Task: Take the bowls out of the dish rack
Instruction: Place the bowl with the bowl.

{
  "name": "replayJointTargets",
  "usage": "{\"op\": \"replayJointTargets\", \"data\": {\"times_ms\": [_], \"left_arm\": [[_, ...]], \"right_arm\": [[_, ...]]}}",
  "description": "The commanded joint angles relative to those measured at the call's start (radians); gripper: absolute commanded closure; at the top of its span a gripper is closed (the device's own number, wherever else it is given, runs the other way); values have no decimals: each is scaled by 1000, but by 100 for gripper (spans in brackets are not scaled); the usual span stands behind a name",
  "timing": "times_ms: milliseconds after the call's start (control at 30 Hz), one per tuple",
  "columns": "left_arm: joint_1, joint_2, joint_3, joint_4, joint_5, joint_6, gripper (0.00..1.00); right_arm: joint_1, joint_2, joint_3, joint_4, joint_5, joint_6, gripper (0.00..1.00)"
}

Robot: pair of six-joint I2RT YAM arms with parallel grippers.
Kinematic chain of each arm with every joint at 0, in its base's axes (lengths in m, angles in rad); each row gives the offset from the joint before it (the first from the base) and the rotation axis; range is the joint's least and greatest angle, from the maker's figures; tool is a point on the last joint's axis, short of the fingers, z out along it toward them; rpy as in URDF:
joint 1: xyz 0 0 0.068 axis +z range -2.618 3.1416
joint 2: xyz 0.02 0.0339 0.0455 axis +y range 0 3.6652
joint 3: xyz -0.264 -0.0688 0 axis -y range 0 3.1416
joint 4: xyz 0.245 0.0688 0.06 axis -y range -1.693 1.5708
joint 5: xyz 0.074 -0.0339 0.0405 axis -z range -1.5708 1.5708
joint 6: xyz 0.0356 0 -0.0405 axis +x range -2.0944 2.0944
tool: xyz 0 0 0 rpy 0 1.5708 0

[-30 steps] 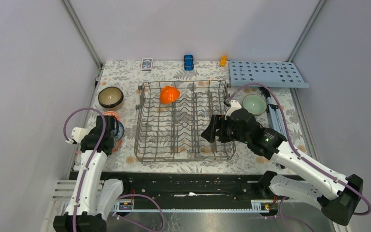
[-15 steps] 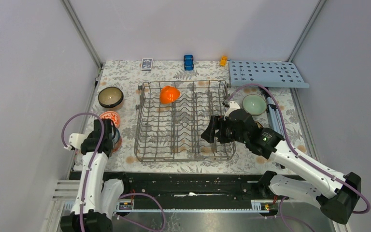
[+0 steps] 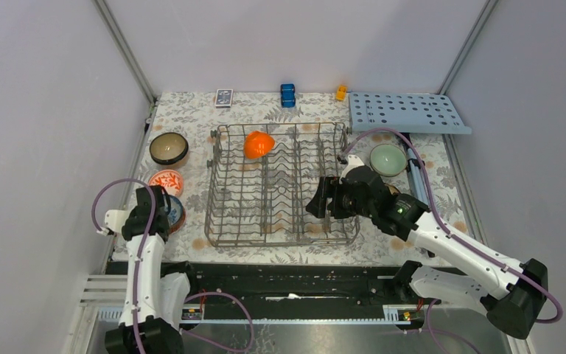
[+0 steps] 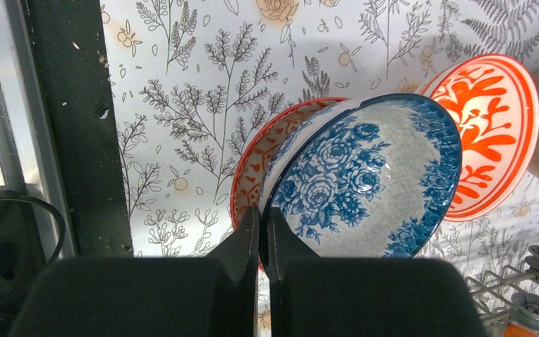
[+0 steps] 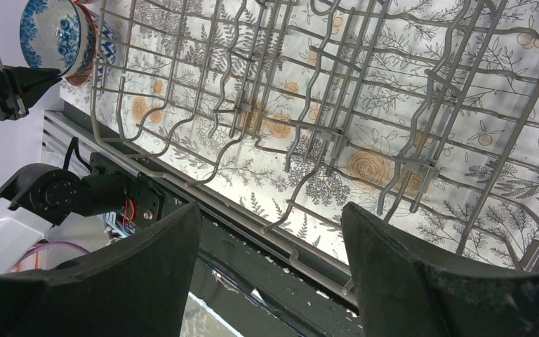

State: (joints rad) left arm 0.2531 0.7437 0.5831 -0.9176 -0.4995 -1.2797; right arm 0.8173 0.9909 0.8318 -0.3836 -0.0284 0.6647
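My left gripper [image 4: 262, 235] is shut on the near rim of a blue-and-white bowl [image 4: 365, 175], which tilts over an orange-patterned bowl [image 4: 253, 172] beneath it. In the top view this left gripper [image 3: 163, 212] and bowl [image 3: 177, 214] sit left of the dish rack [image 3: 225, 221]. A red-and-white bowl [image 3: 166, 181] and a brown bowl [image 3: 168, 147] stand behind them. An orange bowl [image 3: 259, 144] leans in the rack's far row. A pale green bowl [image 3: 388, 158] sits right of the rack. My right gripper [image 3: 317, 203] hangs open over the rack's near right part [image 5: 288, 105], holding nothing.
A light-blue board with holes [image 3: 409, 112] lies at the back right. A card box [image 3: 223, 97], a blue toy [image 3: 288, 94] and a small orange thing [image 3: 341, 92] line the far edge. A black rail [image 3: 287, 276] runs along the near edge.
The left arm has drawn back toward the near edge, its gripper staying shut on the blue-and-white bowl. The right gripper has stayed in place over the rack, still open.
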Motion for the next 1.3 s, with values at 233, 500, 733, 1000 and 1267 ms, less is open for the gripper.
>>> {"op": "replayJointTargets", "data": {"times_ms": [233, 500, 733, 1000, 1267], "left_arm": [[22, -42, -51, 93, 64, 15, 100], [25, -37, -66, 108, 72, 16, 92], [27, -48, -57, 100, 73, 26, 70], [26, -53, -5, 69, 67, 45, 60], [26, -56, 34, 45, 62, 72, 48]], "right_arm": [[-4, 17, 12, 15, -9, 9, 21], [-3, 8, 6, 9, -2, 7, 21], [-3, 5, 2, 12, -4, 12, 20], [-3, 2, 1, 11, -6, 12, 20], [-3, -1, 2, 11, -4, 10, 20]]}}
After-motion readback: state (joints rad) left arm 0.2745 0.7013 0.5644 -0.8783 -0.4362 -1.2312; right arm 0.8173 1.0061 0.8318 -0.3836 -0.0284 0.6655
